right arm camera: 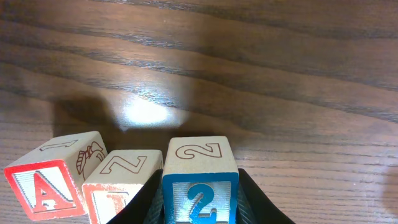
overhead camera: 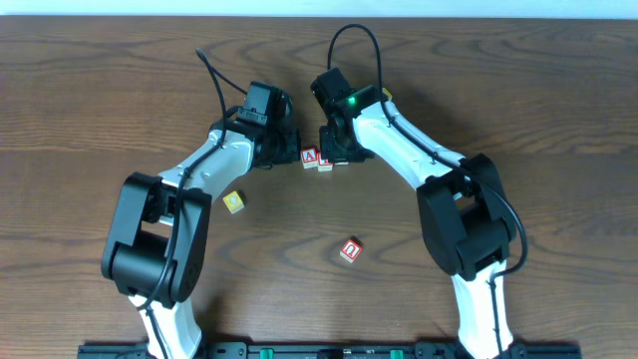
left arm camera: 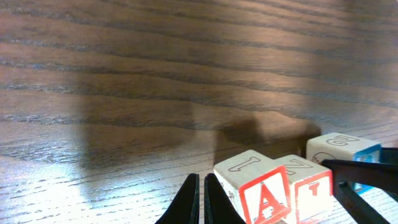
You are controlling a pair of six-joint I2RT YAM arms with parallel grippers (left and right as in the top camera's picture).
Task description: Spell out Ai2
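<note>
Three wooden letter blocks stand in a row at the table's middle back. The red "A" block (right arm camera: 53,174) (left arm camera: 258,186) is leftmost, beside the red "I" block (right arm camera: 121,183) (left arm camera: 308,183). My right gripper (right arm camera: 200,202) is shut on the blue "2" block (right arm camera: 200,180), set right of the "I" block; it also shows in the left wrist view (left arm camera: 342,148). My left gripper (left arm camera: 201,202) is shut and empty, just left of the "A" block. In the overhead view the red blocks (overhead camera: 315,158) lie between the left gripper (overhead camera: 289,150) and the right gripper (overhead camera: 334,150).
A yellow block (overhead camera: 234,202) lies on the table front left of the row. A red block (overhead camera: 350,250) lies alone nearer the front, right of centre. Both arms reach in from the front edge.
</note>
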